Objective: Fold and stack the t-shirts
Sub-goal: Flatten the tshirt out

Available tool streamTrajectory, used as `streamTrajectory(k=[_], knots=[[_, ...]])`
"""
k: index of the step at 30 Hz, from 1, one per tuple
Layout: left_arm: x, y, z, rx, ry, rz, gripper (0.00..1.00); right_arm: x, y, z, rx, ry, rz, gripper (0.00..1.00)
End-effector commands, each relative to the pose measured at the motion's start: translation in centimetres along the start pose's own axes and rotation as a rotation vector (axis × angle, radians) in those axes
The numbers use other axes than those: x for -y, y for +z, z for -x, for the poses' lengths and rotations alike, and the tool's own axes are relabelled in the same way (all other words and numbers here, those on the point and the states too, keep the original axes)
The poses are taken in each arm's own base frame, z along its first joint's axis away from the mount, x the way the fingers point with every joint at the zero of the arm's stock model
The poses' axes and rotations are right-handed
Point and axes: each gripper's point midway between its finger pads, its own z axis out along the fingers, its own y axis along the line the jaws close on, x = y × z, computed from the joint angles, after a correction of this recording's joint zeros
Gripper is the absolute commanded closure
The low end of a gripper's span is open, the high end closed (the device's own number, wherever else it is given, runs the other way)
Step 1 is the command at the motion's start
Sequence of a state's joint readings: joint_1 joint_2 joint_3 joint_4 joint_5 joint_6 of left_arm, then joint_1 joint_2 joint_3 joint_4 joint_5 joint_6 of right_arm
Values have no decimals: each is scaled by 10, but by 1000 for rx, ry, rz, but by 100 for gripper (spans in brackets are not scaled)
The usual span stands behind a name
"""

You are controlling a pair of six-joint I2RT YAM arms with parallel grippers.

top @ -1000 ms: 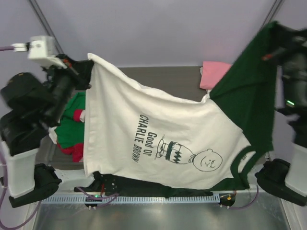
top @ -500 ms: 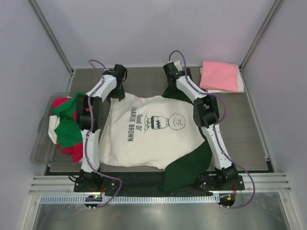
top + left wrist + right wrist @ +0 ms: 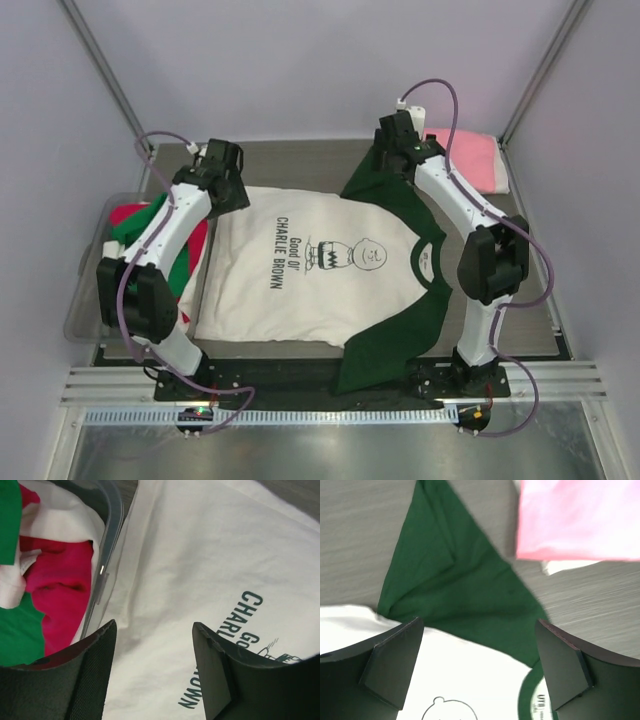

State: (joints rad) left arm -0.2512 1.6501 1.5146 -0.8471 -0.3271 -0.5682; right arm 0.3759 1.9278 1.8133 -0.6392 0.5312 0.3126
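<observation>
The cream-white t-shirt (image 3: pixel 310 285) with dark green sleeves and black lettering lies spread flat on the table, print up. My left gripper (image 3: pixel 228 192) hangs open just above its far left hem corner; in the left wrist view the gripper (image 3: pixel 152 665) has cream cloth (image 3: pixel 200 555) and the edge of a clear tub beneath it and nothing between the fingers. My right gripper (image 3: pixel 390 160) stands open over the far green sleeve (image 3: pixel 455 590); in the right wrist view the gripper (image 3: pixel 480 665) is empty too. A folded pink t-shirt (image 3: pixel 478 160) lies at the far right.
A clear plastic tub (image 3: pixel 85 300) at the left edge holds crumpled red, green and white t-shirts (image 3: pixel 150 235); its rim (image 3: pixel 107 555) touches the spread shirt's edge. The pink shirt (image 3: pixel 575 520) rests on a white one just right of the right gripper. Grey walls enclose the table.
A second ago both grippers held the shirt stretched up in the air. It now lies flat on the table, and both grippers have opened, let go and lifted slightly at its far edge.
</observation>
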Motion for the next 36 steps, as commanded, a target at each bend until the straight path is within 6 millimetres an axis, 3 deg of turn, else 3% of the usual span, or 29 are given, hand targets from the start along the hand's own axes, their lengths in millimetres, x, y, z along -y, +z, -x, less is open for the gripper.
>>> streamTrajectory(k=[1,2,6,7,9,10,11,13,15,17,28,36], knots=[[6,21,-44,-98,13,-36,38,-27,29,-53,-162,102,175,0],[8,17,-52,-103,34,-45,39,-29,34,-56,-182,126,203,3],[-15,-15,-74,-68,79,-60,40,-29,63,-60,-248,235,269,17],[-20,-25,-73,-47,79,-63,39,-31,69,-55,-244,251,278,19],[-31,-38,-74,-22,111,-63,39,-36,90,-68,-288,270,292,22],[-37,-53,-66,33,113,-76,39,-42,94,-60,-277,280,310,24],[-44,-55,-67,47,136,-61,38,-45,108,-73,-308,279,303,28],[-62,-67,-59,125,136,-15,38,-55,113,-65,-304,291,344,30],[-74,-65,-62,164,131,26,38,-60,124,-73,-320,294,346,34],[-81,-64,-69,182,114,34,37,-63,128,-68,-310,305,351,36],[-82,-61,-65,171,120,65,39,-70,131,-44,-254,339,375,41],[-81,-61,-65,173,118,55,39,-77,155,-70,-302,339,362,48]])
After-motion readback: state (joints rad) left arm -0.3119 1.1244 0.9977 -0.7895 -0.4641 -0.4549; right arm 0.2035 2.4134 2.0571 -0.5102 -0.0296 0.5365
